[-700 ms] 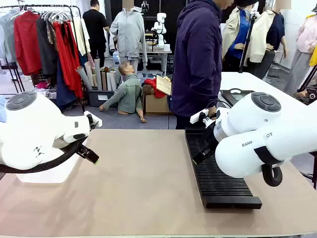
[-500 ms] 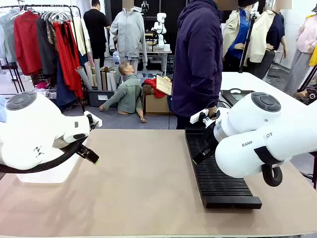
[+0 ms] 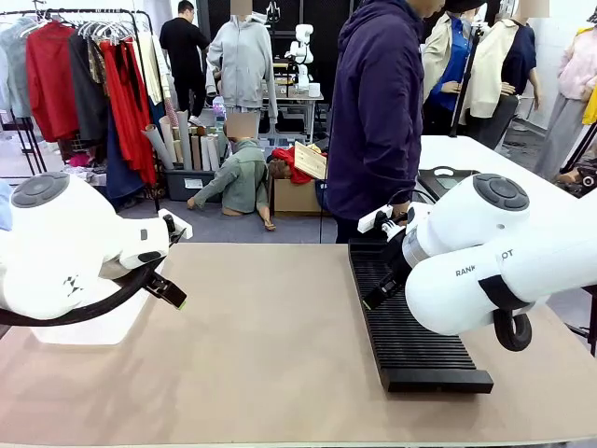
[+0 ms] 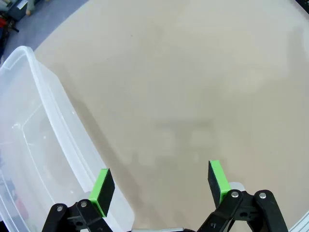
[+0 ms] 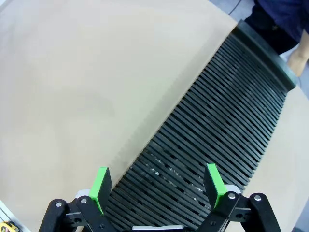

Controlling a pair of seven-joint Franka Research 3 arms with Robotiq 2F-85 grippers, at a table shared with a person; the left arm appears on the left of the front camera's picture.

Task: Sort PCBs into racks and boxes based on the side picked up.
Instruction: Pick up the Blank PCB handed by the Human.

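Room and surface: a workshop-showroom, with a clothes rail (image 3: 84, 65) of red and grey garments hanging at the back left. A broad tan table (image 3: 270, 355) is taking up the foreground.

Person (image 3: 378, 112): standing at the far edge of the table in a dark hooded top, just behind the far end of the rack.

Rack (image 3: 410, 327): long, black and ribbed, lying flat on the right half of the table. Its length is running from the person's side toward the robot's side, with the narrow slots crossing it. From the right wrist the rack (image 5: 217, 125) is showing as a slanting band of parallel ribs. A few pale glints are sitting in the nearer slots, too small to identify.

Box (image 4: 29, 145): a clear plastic tub with a rounded rim, standing on the table at the robot's left. From the front it is showing as a pale block (image 3: 93, 329) under the left arm.

Left gripper (image 4: 159, 182): jaws standing wide apart and holding nothing. It is hanging above the tabletop, one green pad over the tub's rim and the other over bare table.

Right gripper (image 5: 157, 183): jaws likewise spread wide and holding nothing. It is hanging over the rack's near part, with one pad above the ribs and the other at the rack's edge beside the table.

Rack and box are lying well apart — one to each side of the table.
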